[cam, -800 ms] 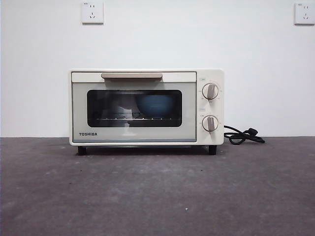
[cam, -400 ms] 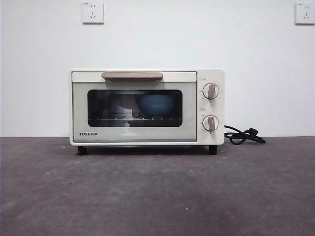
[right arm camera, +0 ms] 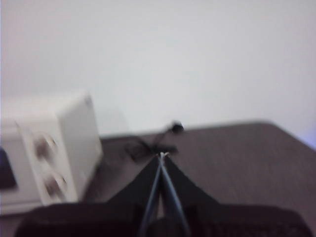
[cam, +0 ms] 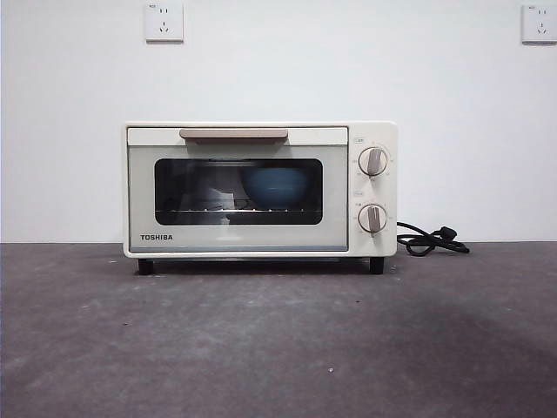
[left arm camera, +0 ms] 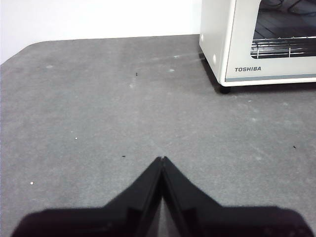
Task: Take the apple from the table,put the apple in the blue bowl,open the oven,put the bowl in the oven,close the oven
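Observation:
The cream-white oven (cam: 259, 189) stands at the back of the dark grey table (cam: 278, 348) with its glass door closed. Through the glass the blue bowl (cam: 277, 185) sits on the wire rack, right of centre. The apple is not visible; the bowl's wall hides whatever lies inside. My left gripper (left arm camera: 162, 159) is shut and empty, held over bare table left of the oven (left arm camera: 259, 42). My right gripper (right arm camera: 161, 155) is shut and empty, out to the right of the oven (right arm camera: 47, 148), well short of the cord. Neither arm shows in the front view.
The black power cord (cam: 431, 240) lies coiled on the table right of the oven, also blurred in the right wrist view as the cord (right arm camera: 153, 143). Two wall sockets (cam: 164, 22) sit high on the white wall behind.

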### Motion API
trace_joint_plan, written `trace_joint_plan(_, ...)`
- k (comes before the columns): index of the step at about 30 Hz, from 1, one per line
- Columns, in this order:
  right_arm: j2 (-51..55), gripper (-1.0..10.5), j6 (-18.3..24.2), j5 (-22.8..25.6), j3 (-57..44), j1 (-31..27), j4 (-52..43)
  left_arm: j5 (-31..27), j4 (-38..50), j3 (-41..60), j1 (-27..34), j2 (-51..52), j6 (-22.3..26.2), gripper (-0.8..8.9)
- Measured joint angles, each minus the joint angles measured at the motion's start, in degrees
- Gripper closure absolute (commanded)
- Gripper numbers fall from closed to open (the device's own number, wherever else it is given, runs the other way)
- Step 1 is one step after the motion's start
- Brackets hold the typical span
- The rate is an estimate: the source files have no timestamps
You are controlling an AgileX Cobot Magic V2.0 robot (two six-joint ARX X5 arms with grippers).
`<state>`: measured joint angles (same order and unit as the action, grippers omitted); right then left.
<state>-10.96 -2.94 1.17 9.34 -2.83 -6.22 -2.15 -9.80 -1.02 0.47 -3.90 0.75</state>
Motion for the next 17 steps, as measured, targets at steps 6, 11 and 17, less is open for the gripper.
trace_joint_plan(6, 5.2, 9.5, 0.0, 0.3, -7.1, -1.3, 0.2, 0.0, 0.0, 0.0, 0.0, 0.0, 0.0, 8.17)
trace_joint_plan(11, 8.5, 9.5, 0.3, 0.3, -7.9, -1.3, 5.4, 0.0, 0.0, 0.0, 0.0, 0.0, 0.0, 8.17)
trace_joint_plan(17, 10.4, 9.5, 0.4, 0.3, -7.9, -1.3, 15.2, 0.0, 0.0, 0.0, 0.0, 0.0, 0.0, 8.17)
